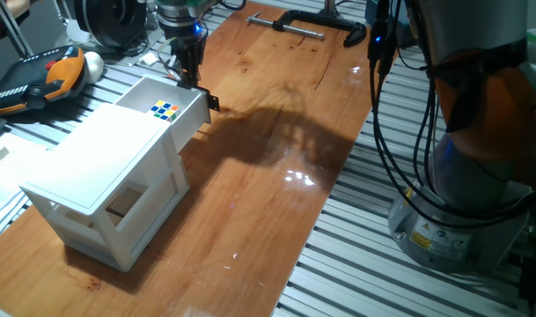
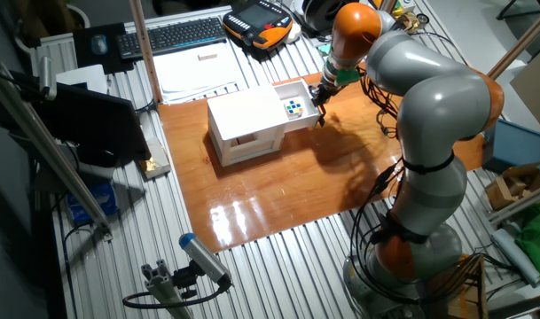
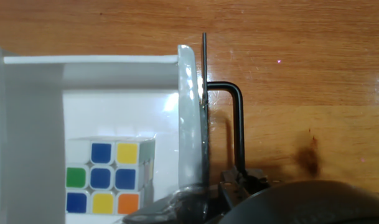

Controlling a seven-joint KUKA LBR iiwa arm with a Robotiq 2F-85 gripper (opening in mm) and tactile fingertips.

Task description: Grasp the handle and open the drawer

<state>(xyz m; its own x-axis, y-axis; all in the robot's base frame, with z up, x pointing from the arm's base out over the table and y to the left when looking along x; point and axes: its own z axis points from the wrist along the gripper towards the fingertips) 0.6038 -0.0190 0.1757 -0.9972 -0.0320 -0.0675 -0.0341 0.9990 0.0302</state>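
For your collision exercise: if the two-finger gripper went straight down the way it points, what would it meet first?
Probably the thin black handle on the white plastic drawer front, which the gripper is right at; beneath lies the wooden table. Depth is unclear.

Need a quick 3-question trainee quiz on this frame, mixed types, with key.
1. True or false: the drawer is pushed fully shut.
2. What lies in the drawer? A) a coloured puzzle cube B) a screwdriver C) nothing
3. Fill in: the gripper sits over the drawer's front end, by its black ____.

Key: 1 false, it is pulled out. 2 A. 3 handle.
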